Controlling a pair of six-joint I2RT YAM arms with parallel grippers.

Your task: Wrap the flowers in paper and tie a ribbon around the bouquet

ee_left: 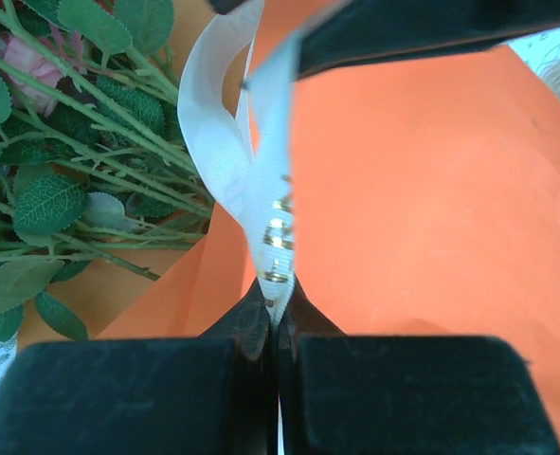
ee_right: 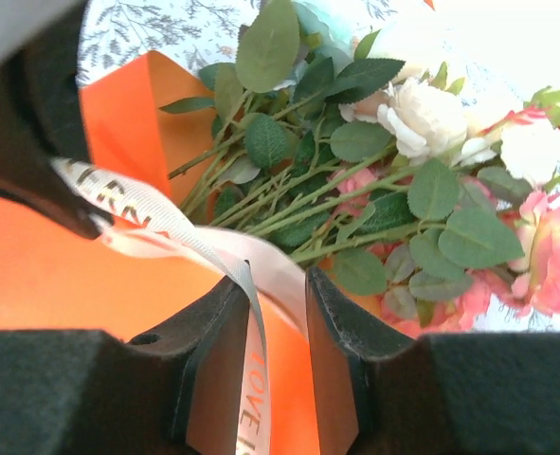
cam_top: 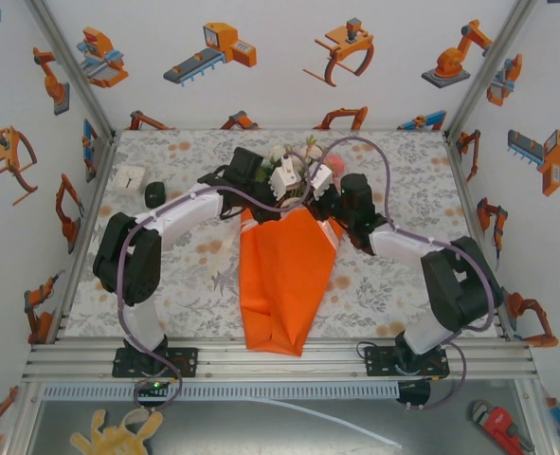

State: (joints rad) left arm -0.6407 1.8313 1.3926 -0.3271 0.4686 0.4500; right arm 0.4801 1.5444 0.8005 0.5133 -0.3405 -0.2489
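The bouquet lies mid-table, a cone of orange paper (cam_top: 284, 275) with the flowers (cam_top: 303, 156) at its far end. My left gripper (ee_left: 277, 301) is shut on the cream ribbon (ee_left: 261, 180), which rises twisted from its fingertips above the paper (ee_left: 431, 209), beside the green stems (ee_left: 81, 142). My right gripper (ee_right: 278, 284) is open. The printed ribbon (ee_right: 156, 213) runs loosely between its jaws, lying against the left finger (ee_right: 218, 332). Beyond it lie the flowers (ee_right: 422, 123) and paper (ee_right: 33, 265). Both grippers, left (cam_top: 281, 194) and right (cam_top: 325, 204), hover at the cone's mouth.
A white block (cam_top: 128, 178) and a small dark object (cam_top: 154, 192) sit at the back left of the floral tablecloth (cam_top: 185, 294). A purple-grey cable (cam_top: 374, 156) loops above the right arm. Printed walls close in the table on three sides.
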